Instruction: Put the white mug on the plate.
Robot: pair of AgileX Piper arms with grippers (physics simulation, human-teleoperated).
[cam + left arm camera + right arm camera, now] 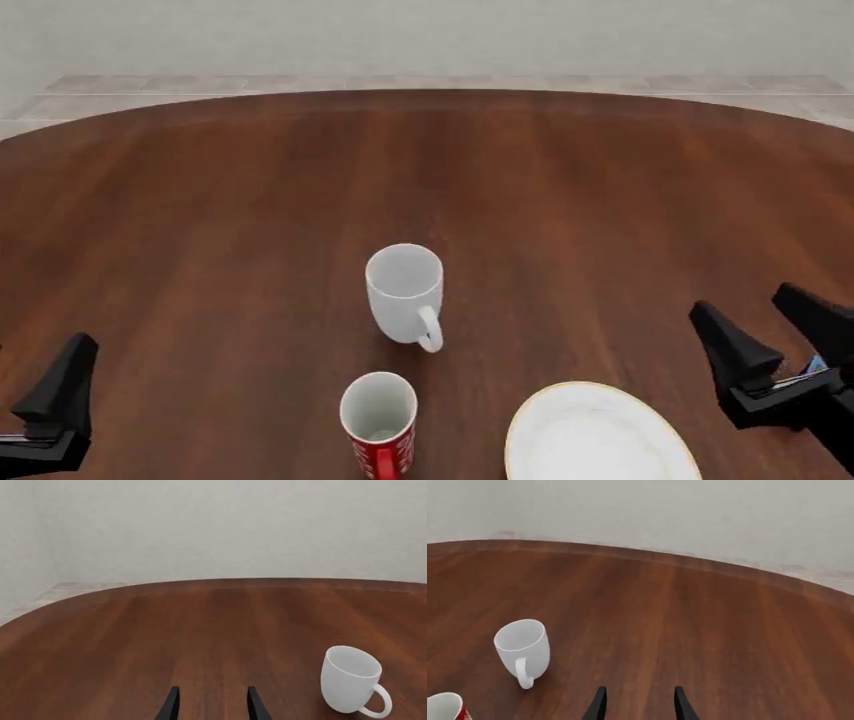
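While white mug (403, 291) stands upright mid-table, handle toward near edge, plate (598, 437) sits near right; right gripper (767, 330), fingers parted and empty, closer than left gripper (64, 378), also parted.

White mug (403, 291) behind plate (601, 435), leftward

A: What's cut off in the front view?

B: The plate (594, 435) loses its near side at the bottom edge, and so does the red mug (378, 425). Of the left gripper (54, 405) only part shows.

A: And the wrist views?

B: Only the tips of the fingers (172, 705) show; the right wrist view shows just a corner of the red mug.
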